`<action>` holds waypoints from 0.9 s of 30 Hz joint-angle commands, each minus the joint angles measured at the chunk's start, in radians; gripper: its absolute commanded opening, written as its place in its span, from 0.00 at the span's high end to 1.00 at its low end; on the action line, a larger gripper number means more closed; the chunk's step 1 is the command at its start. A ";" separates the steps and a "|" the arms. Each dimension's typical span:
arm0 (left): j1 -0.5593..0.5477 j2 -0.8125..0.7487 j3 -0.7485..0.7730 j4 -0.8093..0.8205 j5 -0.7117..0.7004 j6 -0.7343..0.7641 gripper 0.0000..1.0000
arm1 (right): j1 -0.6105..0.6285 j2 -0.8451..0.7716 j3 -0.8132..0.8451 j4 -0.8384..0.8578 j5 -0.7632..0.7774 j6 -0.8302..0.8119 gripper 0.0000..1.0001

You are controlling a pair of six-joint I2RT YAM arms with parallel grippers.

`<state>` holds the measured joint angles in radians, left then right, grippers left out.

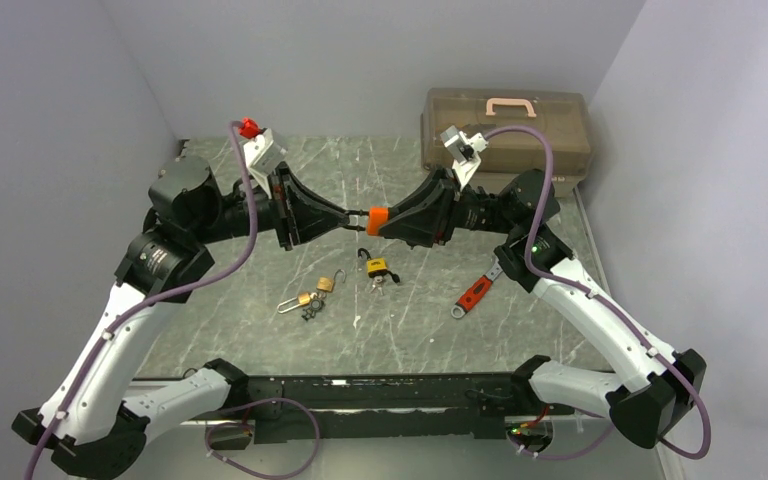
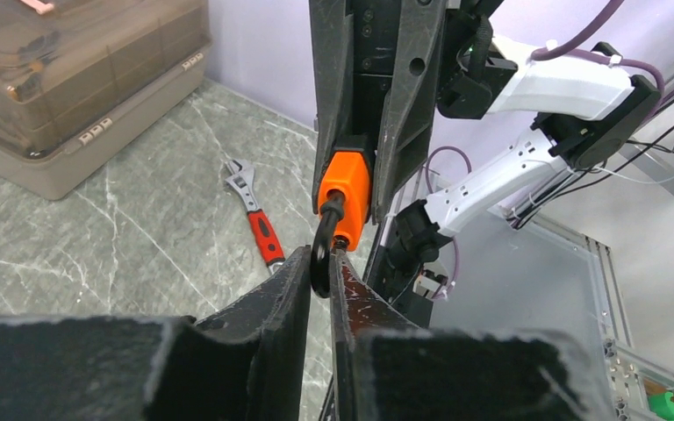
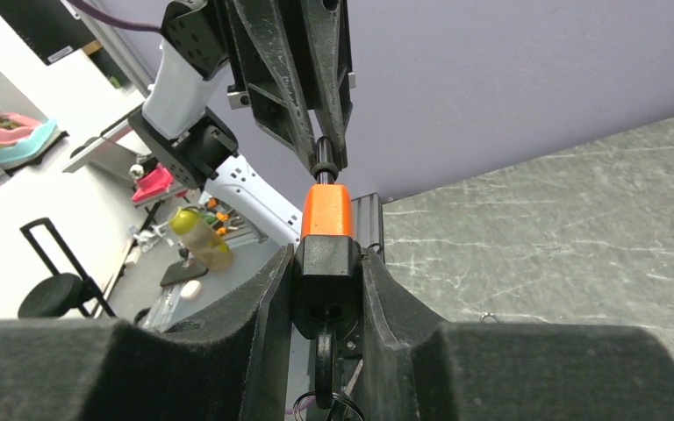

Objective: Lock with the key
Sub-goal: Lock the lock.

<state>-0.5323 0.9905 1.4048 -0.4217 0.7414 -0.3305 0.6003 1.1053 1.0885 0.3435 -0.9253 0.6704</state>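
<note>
The orange-and-black padlock (image 3: 326, 215) is clamped in the right gripper (image 3: 326, 267), its black shackle (image 2: 318, 250) pinched by the left gripper (image 2: 320, 263), apparently for pressing shut.

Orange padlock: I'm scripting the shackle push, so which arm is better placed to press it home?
Left, probably. The left gripper is pinched on the black shackle, in line with the orange padlock, while the right gripper clamps its body and can only brace it.

A red-handled wrench (image 1: 475, 293) lies on the grey veined counter (image 1: 410, 335), well apart from a closed brown toolbox (image 1: 520, 130) at the rear.
</note>
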 commanded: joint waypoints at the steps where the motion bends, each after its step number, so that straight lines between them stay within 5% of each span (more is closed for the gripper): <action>1: -0.001 0.004 0.025 -0.001 0.035 0.018 0.85 | 0.001 -0.018 0.017 0.064 0.016 0.013 1.00; 5: -0.001 0.014 0.012 0.004 0.050 0.022 1.00 | 0.001 -0.010 0.019 0.094 -0.005 0.043 1.00; 27: -0.037 0.055 -0.048 0.111 0.115 -0.053 1.00 | 0.021 0.058 0.054 0.083 0.029 0.029 1.00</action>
<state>-0.5262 1.0222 1.3685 -0.3614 0.7921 -0.3614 0.5972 1.1419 1.0893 0.3664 -0.9520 0.7052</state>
